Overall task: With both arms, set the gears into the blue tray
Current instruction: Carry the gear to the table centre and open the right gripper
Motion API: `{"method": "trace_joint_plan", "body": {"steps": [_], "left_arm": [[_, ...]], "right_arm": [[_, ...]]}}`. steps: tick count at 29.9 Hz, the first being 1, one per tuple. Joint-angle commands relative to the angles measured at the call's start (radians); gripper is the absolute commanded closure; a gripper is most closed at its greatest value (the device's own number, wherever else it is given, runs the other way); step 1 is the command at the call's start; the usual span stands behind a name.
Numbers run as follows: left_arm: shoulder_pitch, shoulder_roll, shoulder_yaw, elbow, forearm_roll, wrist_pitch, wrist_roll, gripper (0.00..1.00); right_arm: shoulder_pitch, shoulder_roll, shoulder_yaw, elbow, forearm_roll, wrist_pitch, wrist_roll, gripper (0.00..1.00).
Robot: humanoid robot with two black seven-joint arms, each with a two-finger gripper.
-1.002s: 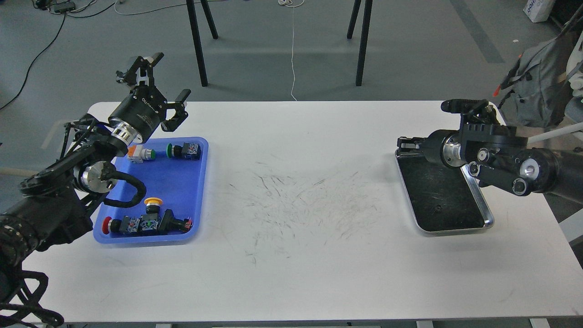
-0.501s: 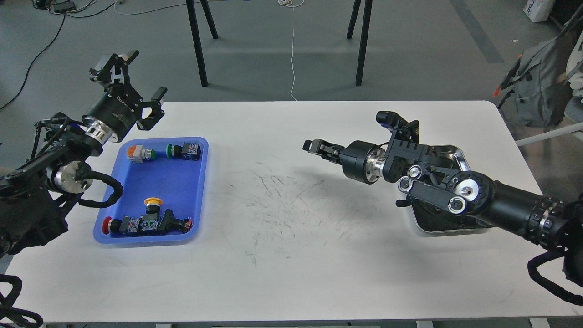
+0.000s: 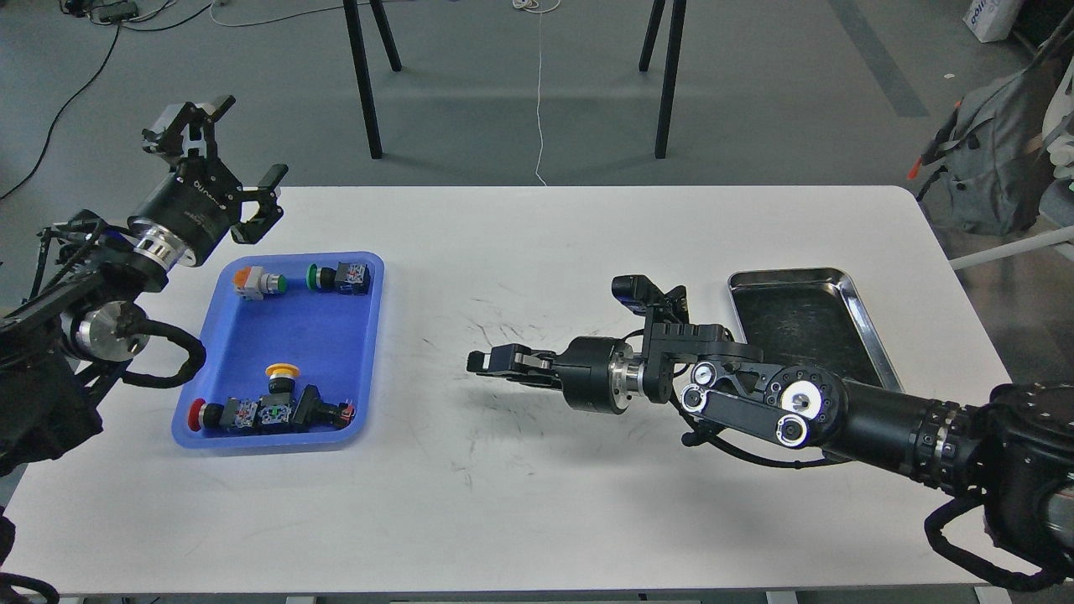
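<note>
The blue tray (image 3: 331, 340) lies at the table's left and holds several coloured push-button switches (image 3: 268, 411). No gears show anywhere; they are too small to make out or are hidden. My left gripper (image 3: 249, 138) hangs open, raised above the tray's far-left corner and beyond the table's back edge. My right gripper (image 3: 491, 362) reaches left over the scratched middle of the table, between the two trays. Its fingers are pressed together, and I cannot tell whether a gear is pinched between them.
A shiny steel tray (image 3: 793, 274) with a dark inside sits at the right, its near end covered by my right arm. Black stand legs (image 3: 365, 84) rise from the floor behind the table. A grey backpack (image 3: 990, 159) hangs at far right.
My right gripper swung from over the steel tray leftward and nearer, out to the table's middle. My left gripper drew back to the left, off the blue tray's far corner.
</note>
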Motion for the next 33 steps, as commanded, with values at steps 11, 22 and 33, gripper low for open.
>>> {"method": "trace_joint_plan", "body": {"steps": [11, 22, 33], "left_arm": [[0.002, 0.008, 0.0, 0.0, 0.0, 0.0, 0.0, 0.0], [0.002, 0.008, 0.0, 0.0, 0.0, 0.0, 0.0, 0.0], [0.002, 0.008, 0.0, 0.0, 0.0, 0.0, 0.0, 0.0]], "right_arm": [[-0.017, 0.0, -0.007, -0.009, -0.008, 0.042, 0.001, 0.97], [-0.017, -0.007, -0.007, -0.012, -0.009, 0.09, -0.002, 0.88], [-0.015, -0.007, -0.007, -0.027, -0.009, 0.091, -0.01, 0.71]]}}
